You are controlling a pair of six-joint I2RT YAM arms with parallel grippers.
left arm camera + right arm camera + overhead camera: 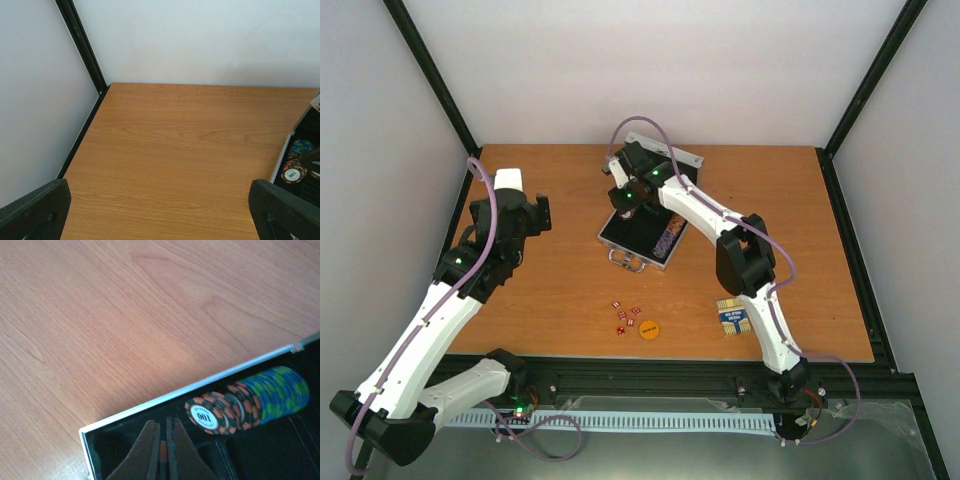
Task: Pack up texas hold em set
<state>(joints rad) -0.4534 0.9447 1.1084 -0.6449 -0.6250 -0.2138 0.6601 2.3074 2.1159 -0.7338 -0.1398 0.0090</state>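
The small silver case [623, 240] lies open mid-table, its lid [672, 153] raised at the back. A row of striped poker chips [245, 402] stands on edge in the black lining, also seen at the right of the left wrist view as chips [294, 171]. My right gripper [161, 426] is above the case's left end [625, 196], shut on a thin orange-and-black chip held edge-on. Several red dice [625, 315], the orange disc [649, 328] and the blue-yellow card deck [733, 316] lie on the table in front. My left gripper [536, 215] hovers left of the case, open and empty.
The wooden table [165, 150] is walled by white panels with black frame posts [82, 47] at the corners. The case's silver rim [190, 387] runs diagonally just ahead of my right fingers [147, 445]. My left fingers [35, 210] stand wide apart over bare wood.
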